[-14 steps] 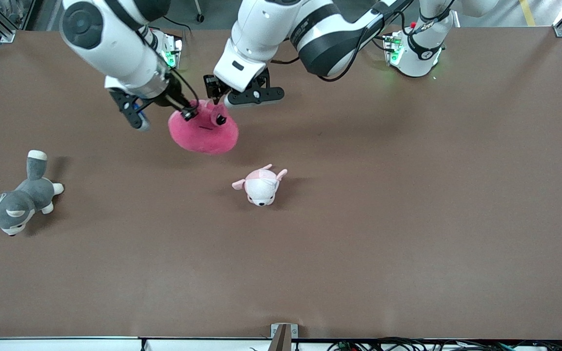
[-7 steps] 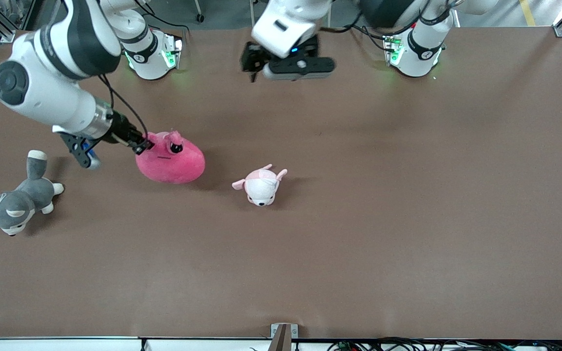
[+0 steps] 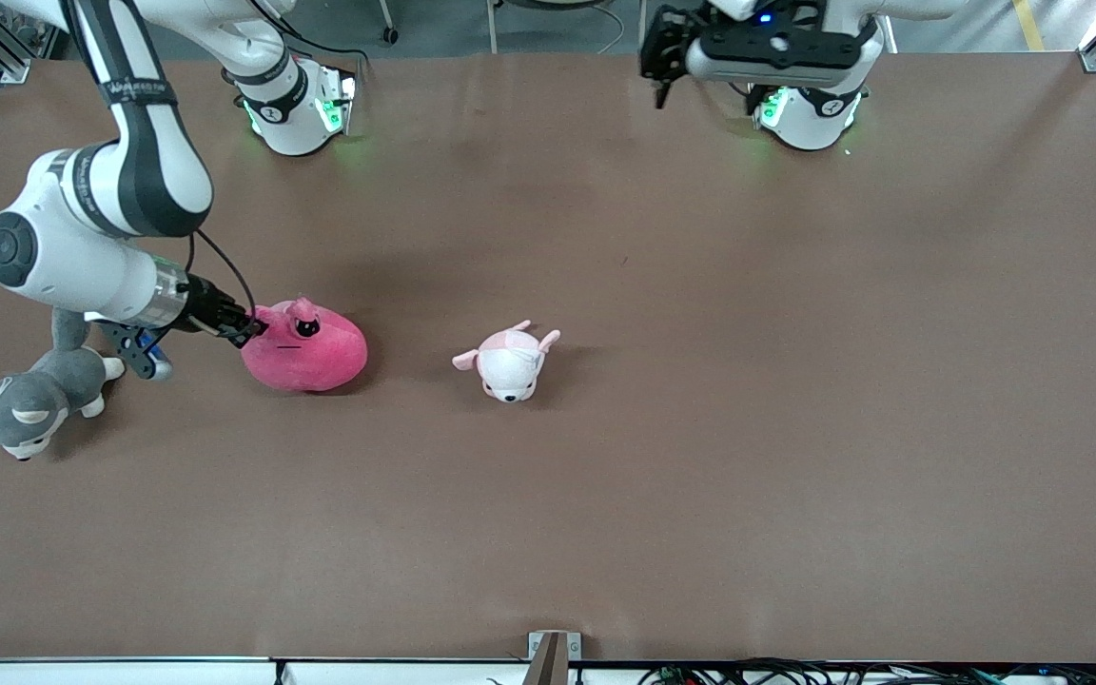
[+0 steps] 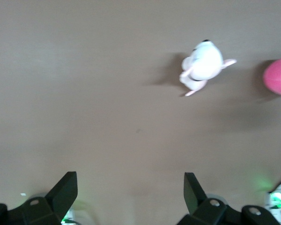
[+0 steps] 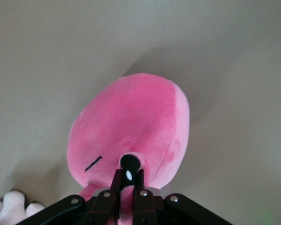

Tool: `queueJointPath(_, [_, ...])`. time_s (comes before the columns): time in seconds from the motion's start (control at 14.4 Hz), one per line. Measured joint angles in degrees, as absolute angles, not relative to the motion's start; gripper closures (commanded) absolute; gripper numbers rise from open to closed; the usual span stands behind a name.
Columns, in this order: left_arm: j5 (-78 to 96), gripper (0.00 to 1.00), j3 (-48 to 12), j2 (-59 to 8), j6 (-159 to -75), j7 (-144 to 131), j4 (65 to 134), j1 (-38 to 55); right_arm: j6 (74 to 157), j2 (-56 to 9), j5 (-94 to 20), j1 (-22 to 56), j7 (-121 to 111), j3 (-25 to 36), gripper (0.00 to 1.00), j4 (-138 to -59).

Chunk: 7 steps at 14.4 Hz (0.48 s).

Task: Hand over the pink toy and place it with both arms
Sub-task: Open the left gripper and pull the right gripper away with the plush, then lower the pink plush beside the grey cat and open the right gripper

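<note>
The pink toy [image 3: 310,350] is a round hot-pink plush with dark eyes, low at the table toward the right arm's end; I cannot tell whether it touches the tabletop. My right gripper [image 3: 245,329] is shut on a fold of the toy's face by one eye. In the right wrist view the toy [image 5: 131,122] fills the middle and the gripper [image 5: 128,182] pinches it. My left gripper [image 3: 659,68] is open and empty, held high beside its own base. In the left wrist view the left gripper [image 4: 129,190] has its fingers wide apart, with the toy [image 4: 278,75] at the edge.
A white and pale-pink puppy plush [image 3: 510,362] lies at mid-table, beside the pink toy; it also shows in the left wrist view [image 4: 203,65]. A grey husky plush [image 3: 29,400] lies at the right arm's end, partly under that arm's wrist.
The right arm has carried the pink toy down and toward its end of the table, nearer the husky. The left gripper has drawn away from the toy, back to its base.
</note>
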<state>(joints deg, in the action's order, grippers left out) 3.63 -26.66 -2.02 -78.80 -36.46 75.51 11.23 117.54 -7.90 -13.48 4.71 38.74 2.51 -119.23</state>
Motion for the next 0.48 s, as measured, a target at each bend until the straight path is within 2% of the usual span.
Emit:
queueJointPath(0.07, [3.6, 0.00, -26.6, -0.3, -78.7, -34.5, 77.6, 9.1, 117.7, -8.6, -13.5, 3.8, 37.9, 2.5, 0.66, -119.2])
queueJointPath(0.14, [3.6, 0.00, -26.6, 1.3, -78.6, -32.3, 79.6, 6.9, 118.1, -9.1, -13.5, 3.1, 37.4, 2.5, 0.37, -119.2])
queueJointPath(0.21, [3.6, 0.00, -26.6, 2.7, -78.5, -29.5, 81.4, 4.5, 118.5, -9.6, -13.5, 2.4, 36.8, 2.5, 0.03, -119.2])
queueJointPath(0.28, [3.6, 0.00, -26.5, 3.7, -78.4, -26.0, 83.0, 2.0, 118.8, -10.1, -13.5, 1.8, 35.6, 2.5, 0.00, -119.2])
queueJointPath(0.48, [3.6, 0.00, -26.3, 4.8, -78.4, -16.5, 85.4, -5.8, 120.5, -10.7, -13.5, 1.1, 29.8, 2.5, 0.00, -118.6])
